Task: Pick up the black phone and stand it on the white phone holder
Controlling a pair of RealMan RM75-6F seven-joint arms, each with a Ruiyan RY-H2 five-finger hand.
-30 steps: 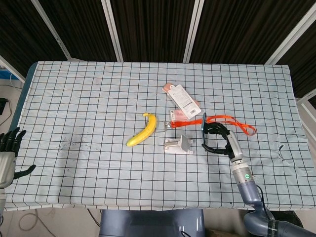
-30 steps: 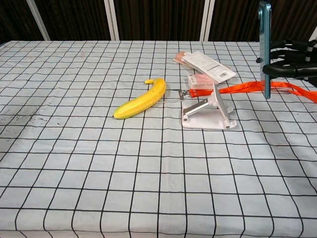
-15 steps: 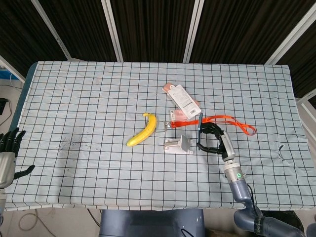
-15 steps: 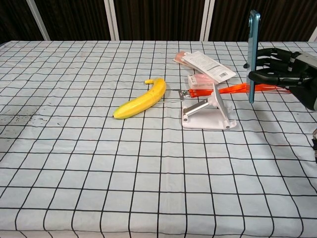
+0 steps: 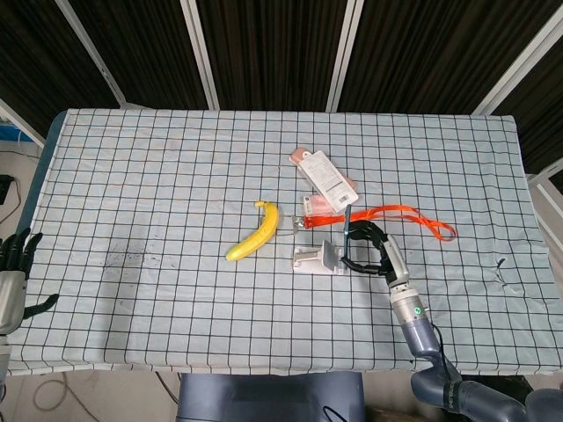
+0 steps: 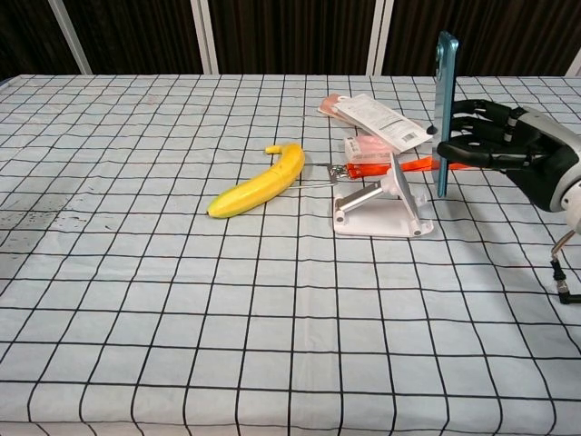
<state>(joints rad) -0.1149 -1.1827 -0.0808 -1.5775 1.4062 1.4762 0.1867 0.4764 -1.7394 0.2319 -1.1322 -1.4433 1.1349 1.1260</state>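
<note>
One black phone (image 6: 443, 113) is in my right robot hand (image 6: 495, 136), held upright on its long axis with its thin edge toward the chest camera, my fingers (image 6: 474, 122) wrapped around its lower half. It hangs in the air, clear of the cloth, just to the right of the white phone holder (image 6: 383, 207) and a little above it. In the head view the phone (image 5: 347, 228) shows only as a thin dark sliver right beside the holder (image 5: 318, 258), with my right robot hand (image 5: 368, 247) closed around it and my forearm running back toward the near edge of the desk (image 5: 132, 176).

The holder lies on the checked cloth with its flat base down and its slanted back plate rising toward the left. Just behind it an orange lanyard (image 5: 413, 215) trails off to the right, its metal clip end lying near the holder's far side. Beyond that sit a pink packet (image 6: 366, 149) and, further back, a white packaged item (image 6: 379, 119) lying flat at an angle. A yellow banana (image 6: 259, 182) lies to the left of the holder, apart from it, its stem end pointing away from me.

My left robot hand (image 5: 12, 274) is at the far left edge of the head view, off the desk, fingers spread and holding nothing.
</note>
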